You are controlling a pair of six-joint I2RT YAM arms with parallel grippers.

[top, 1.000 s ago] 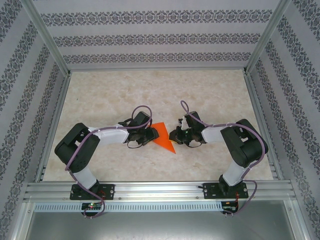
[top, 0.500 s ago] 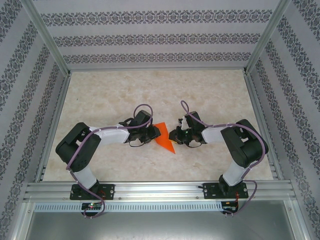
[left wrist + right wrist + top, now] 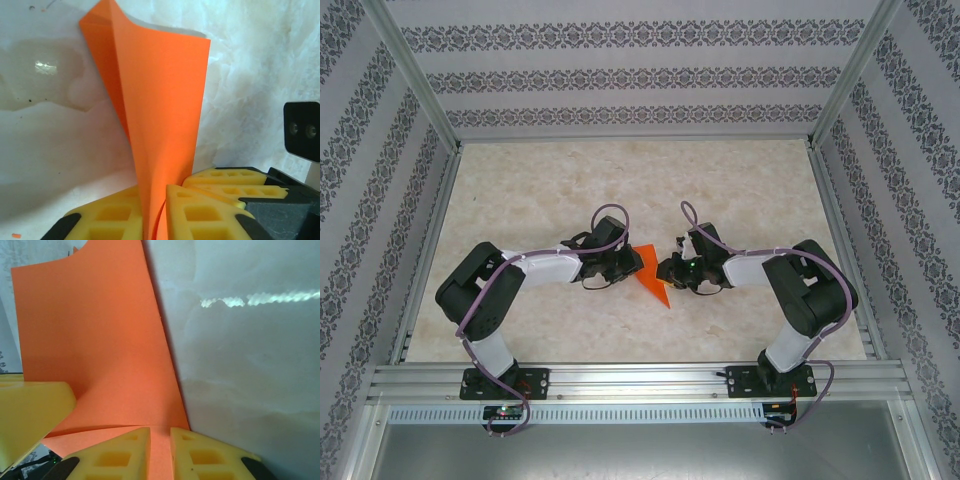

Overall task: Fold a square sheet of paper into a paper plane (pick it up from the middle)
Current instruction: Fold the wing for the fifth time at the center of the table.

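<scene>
The square sheet of paper [image 3: 654, 282], bright orange and folded to a narrow pointed shape, stands up off the table between the two arms. My left gripper [image 3: 626, 268] is shut on it: in the left wrist view the paper [image 3: 160, 100] rises from between the yellow pads [image 3: 200, 210], curling upward. My right gripper [image 3: 671, 270] touches the paper's right side. In the right wrist view its fingertips [image 3: 200, 455] are shut to a thin slit over the paper [image 3: 95, 340], which lies face-on behind them with a crease across it. A left pad [image 3: 30, 410] shows beside it.
The marbled tabletop [image 3: 620, 190] stretches back to patterned walls on three sides. An aluminium rail [image 3: 640, 380] carrying both arm bases runs along the near edge. A faint stain [image 3: 45, 75] marks the table by the paper.
My left gripper has slid right toward the right gripper, carrying the paper. The orange shape looks narrower from above. The right arm has hardly moved.
</scene>
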